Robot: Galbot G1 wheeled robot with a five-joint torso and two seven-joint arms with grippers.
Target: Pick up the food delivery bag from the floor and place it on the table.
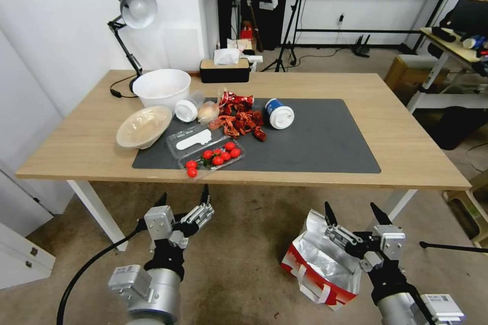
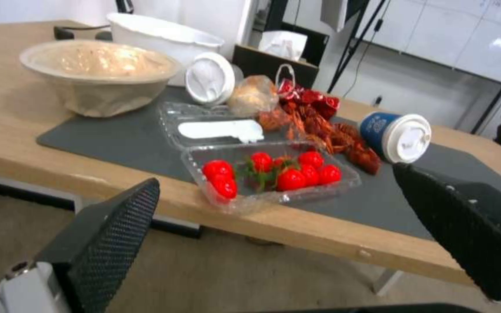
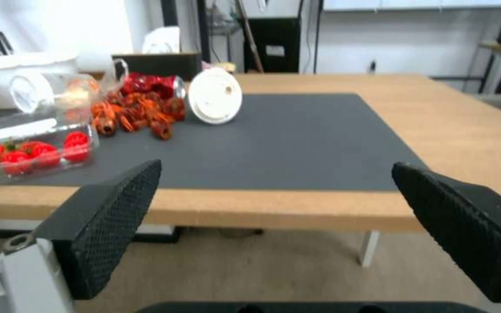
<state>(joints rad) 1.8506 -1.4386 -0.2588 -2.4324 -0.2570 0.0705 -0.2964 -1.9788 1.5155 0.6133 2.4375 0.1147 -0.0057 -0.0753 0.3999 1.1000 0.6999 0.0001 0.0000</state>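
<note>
The counter (image 1: 406,127) carries food clutter on its left half, so a badly placed bag (image 1: 321,264) could knock the open tomato box (image 1: 212,155) off the near edge. The bag sits on the floor (image 1: 244,244) under my right gripper (image 1: 356,218), tilted, mouth up toward the counter, long axis running far-left to near-right; its soft rim may fold or slip. Both my right gripper and left gripper (image 1: 184,198) hang wide apart, holding nothing.

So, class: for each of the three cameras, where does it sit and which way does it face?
Head view: high up, looking down at the light-wood table; both open grippers, left, right, the right one above the white-and-red foil-lined bag.
Left wrist: slightly above table height, facing the clear tomato box.
Right wrist: facing the dark grey mat.
All share the mat.
</note>
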